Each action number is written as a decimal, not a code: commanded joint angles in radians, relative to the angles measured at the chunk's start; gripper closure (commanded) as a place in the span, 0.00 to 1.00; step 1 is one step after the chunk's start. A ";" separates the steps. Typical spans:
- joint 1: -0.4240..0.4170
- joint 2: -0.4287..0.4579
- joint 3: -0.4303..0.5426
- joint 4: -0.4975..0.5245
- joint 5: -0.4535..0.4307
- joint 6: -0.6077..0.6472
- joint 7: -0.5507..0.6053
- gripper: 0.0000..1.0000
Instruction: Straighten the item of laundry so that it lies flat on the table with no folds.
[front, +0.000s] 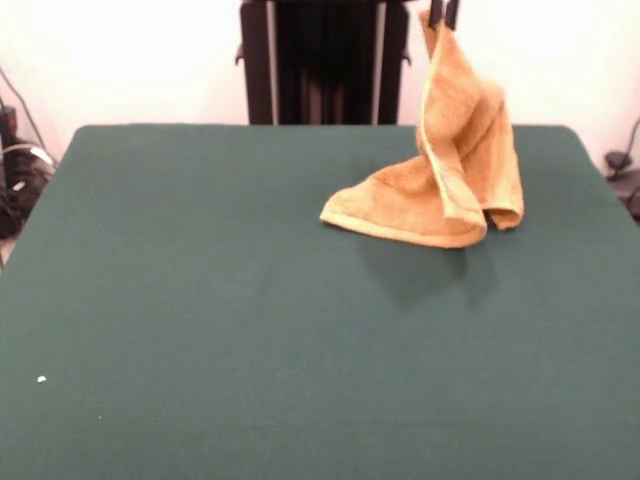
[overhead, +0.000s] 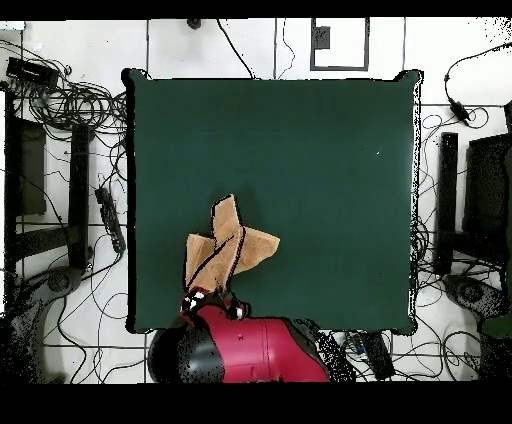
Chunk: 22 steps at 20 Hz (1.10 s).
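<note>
My gripper pinches one corner of the towel, lifted high at the table's near edge, a little to my left of centre; the rest droops, its lower part crumpled on the cloth. I'm mid-lift. Next, I judge, drag sideways to unfold it.

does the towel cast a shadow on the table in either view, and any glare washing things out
Front view: the lifted towel throws a soft dark patch on the table just below and in front of it; the wall behind is bright and nearly featureless. Overhead view: no distinct shadow shows beside the towel, and the green top looks evenly lit.
</note>
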 joint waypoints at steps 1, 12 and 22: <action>-0.004 -0.100 0.101 0.030 -0.012 0.251 -0.171 1.00; -0.234 -0.159 0.204 0.101 -0.042 0.233 -0.411 1.00; -0.505 0.099 0.373 0.046 -0.321 -0.001 -0.433 1.00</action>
